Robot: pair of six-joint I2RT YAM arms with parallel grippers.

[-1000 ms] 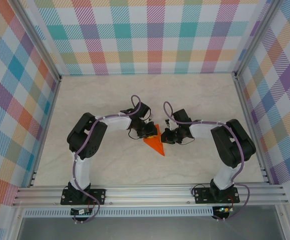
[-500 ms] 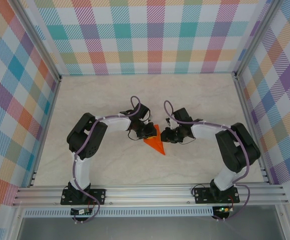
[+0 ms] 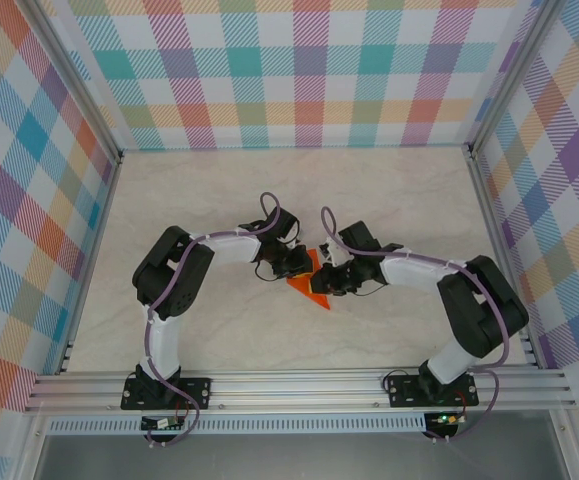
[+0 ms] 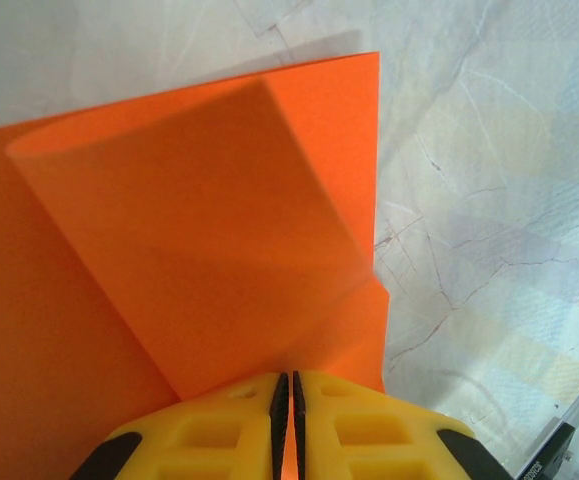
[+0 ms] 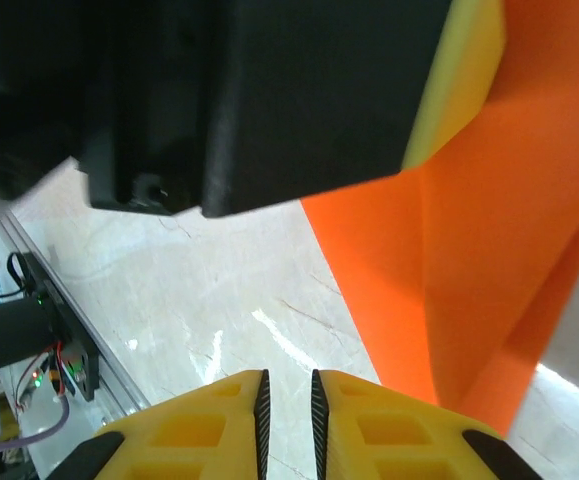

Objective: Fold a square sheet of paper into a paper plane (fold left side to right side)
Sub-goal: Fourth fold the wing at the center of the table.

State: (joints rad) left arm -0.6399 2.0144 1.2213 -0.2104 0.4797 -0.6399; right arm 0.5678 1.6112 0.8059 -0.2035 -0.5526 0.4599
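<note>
From above, the paper [image 3: 314, 291] lies mid-table [image 3: 219, 200] as a narrow creased shape pointing toward the arm bases. The left gripper [image 3: 298, 264] is on its far left edge and the right gripper [image 3: 327, 281] is low over its right side, the two heads nearly touching. With so little room, the fold likely goes best if one arm carries and the other only pins, both moving slowly

Left wrist: the jaws are closed on the paper's edge, and a flap rises from them in a soft curl above the layer lying flat on the table. To bring left onto right cleanly, I'd carry that flap across low, match its edge to the right edge beneath, and release only once it lies flat. A high arc could drag the whole sheet

Right wrist: the jaws stand a slit apart with bare table between them, gripping nothing. The paper sits just beside the right finger, running up under the left gripper's black body. This gripper probably serves best as a presser: hold the lower layer near the crease, then run along the fold to sharpen it
</note>
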